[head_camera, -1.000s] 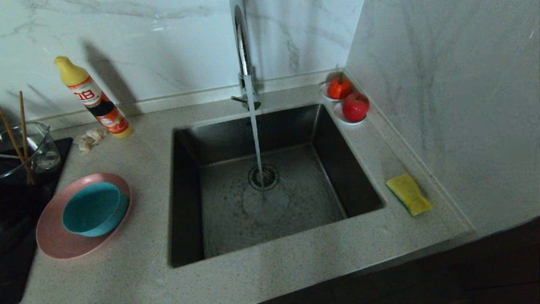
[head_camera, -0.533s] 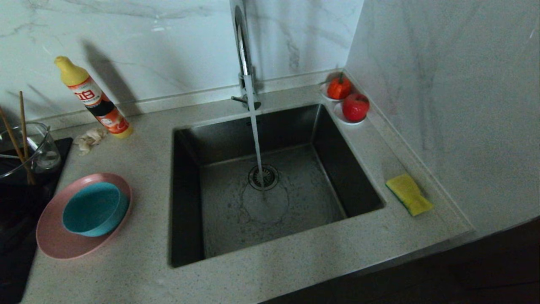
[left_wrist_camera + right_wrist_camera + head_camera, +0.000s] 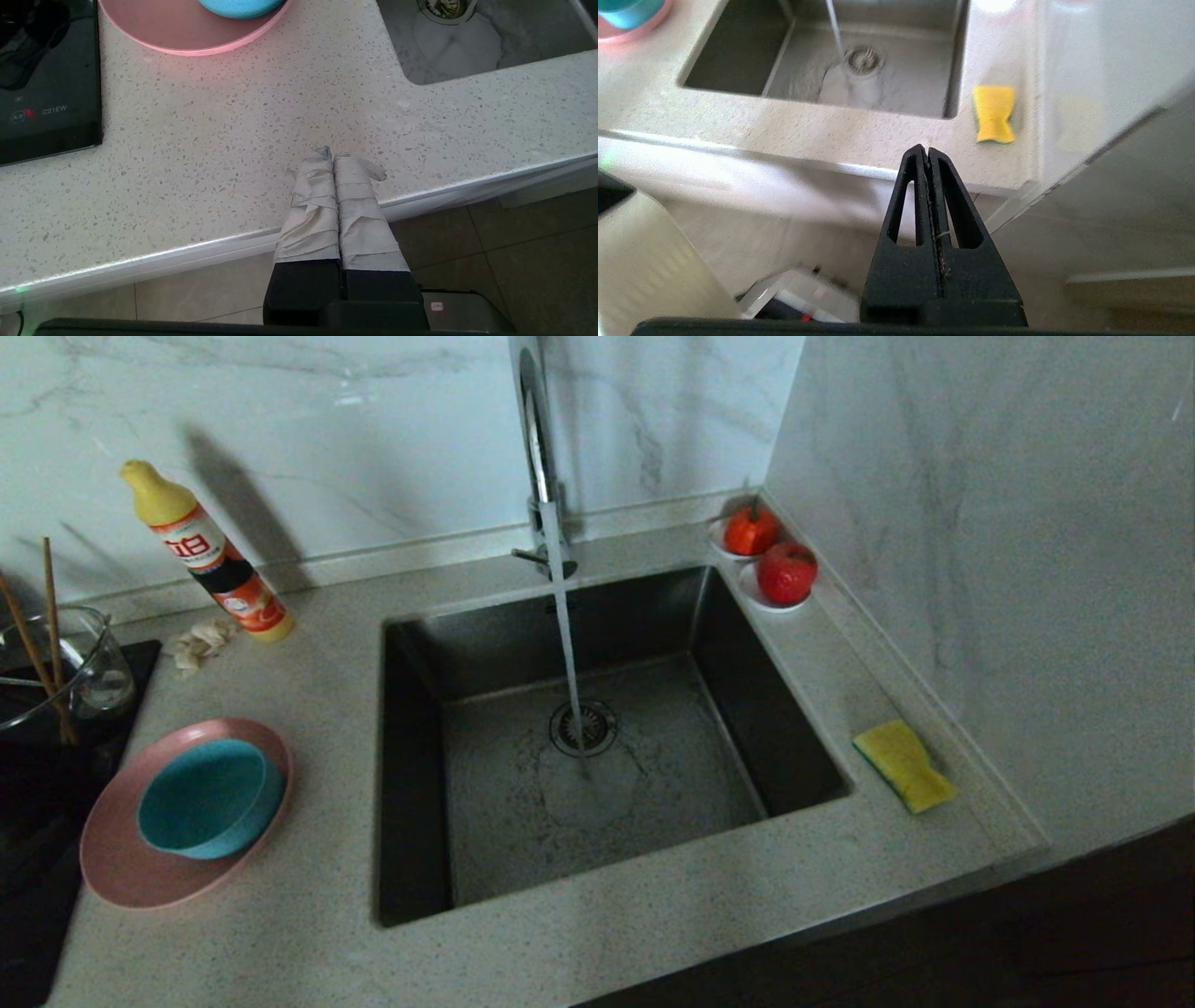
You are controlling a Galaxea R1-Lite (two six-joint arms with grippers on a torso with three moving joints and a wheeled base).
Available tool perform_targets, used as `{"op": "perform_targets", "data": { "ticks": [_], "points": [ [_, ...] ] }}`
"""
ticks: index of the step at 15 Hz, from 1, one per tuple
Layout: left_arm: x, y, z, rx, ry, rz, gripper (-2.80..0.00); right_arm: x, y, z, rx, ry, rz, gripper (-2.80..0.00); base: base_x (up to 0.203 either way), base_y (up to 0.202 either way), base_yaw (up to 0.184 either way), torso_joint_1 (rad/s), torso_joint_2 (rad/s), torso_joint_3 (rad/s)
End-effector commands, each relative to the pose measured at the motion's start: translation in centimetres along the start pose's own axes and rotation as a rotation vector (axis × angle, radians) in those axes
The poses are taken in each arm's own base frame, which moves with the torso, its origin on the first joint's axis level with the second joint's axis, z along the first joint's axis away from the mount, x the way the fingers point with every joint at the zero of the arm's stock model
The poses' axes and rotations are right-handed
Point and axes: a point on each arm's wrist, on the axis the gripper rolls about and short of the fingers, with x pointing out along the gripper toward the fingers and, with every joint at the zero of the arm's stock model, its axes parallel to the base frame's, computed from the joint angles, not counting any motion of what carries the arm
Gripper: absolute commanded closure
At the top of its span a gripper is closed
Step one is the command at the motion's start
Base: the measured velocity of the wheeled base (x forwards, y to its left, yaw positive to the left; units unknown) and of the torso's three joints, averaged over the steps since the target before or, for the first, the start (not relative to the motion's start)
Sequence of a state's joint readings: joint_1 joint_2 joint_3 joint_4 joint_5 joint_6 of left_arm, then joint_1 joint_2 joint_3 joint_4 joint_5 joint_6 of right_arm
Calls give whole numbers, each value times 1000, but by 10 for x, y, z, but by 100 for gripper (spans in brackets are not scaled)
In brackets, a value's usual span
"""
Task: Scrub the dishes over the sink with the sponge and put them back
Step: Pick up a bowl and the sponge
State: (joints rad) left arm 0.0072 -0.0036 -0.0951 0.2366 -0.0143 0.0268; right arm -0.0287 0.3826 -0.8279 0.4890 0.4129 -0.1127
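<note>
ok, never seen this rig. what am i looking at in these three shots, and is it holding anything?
It is a two-armed robot at a kitchen counter. The wide shot comes from a camera on its head; the other two come from cameras on each wrist, behind the fingers. The left hand, wrapped in pale tape, and the black right hand are both shut and hold nothing, near the counter's front edge. The sink has its tap running. On the sink's left a teal bowl sits in a pink plate. On its right lies a yellow sponge.
</note>
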Motion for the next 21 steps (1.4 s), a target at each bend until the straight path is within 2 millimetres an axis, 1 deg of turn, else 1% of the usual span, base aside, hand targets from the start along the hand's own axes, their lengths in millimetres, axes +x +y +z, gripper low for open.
{"op": "perform_targets", "data": {
  "ticks": [1,3,4,7,10,12,13,16,20,21],
  "points": [
    [0,0,0,1,3,1,0,57,-27,15,90,206,30,0,0,0,0,0,0,0],
    [0,0,0,-1,3,1,0,94,-43,13,148,339,35,0,0,0,0,0,0,0],
    [0,0,0,-1,3,1,0,110,-50,8,169,407,23,0,0,0,0,0,0,0],
    [0,0,0,1,3,1,0,149,-62,-13,203,576,16,0,0,0,0,0,0,0],
    [0,0,0,1,3,1,0,175,-70,-23,207,641,10,0,0,0,0,0,0,0],
    [0,0,0,1,3,0,0,188,-65,-27,182,685,40,0,0,0,0,0,0,0],
    [0,0,0,-1,3,1,0,194,-63,-30,164,709,27,0,0,0,0,0,0,0],
    [0,0,0,-1,3,1,0,224,-59,-49,94,766,-25,0,0,0,0,0,0,0],
    [0,0,0,-1,3,1,0,247,-53,-60,31,792,-65,0,0,0,0,0,0,0],
    [0,0,0,-1,3,1,0,252,-51,-62,18,792,-70,-280,0,0,0,0,0,0]
  ]
}}
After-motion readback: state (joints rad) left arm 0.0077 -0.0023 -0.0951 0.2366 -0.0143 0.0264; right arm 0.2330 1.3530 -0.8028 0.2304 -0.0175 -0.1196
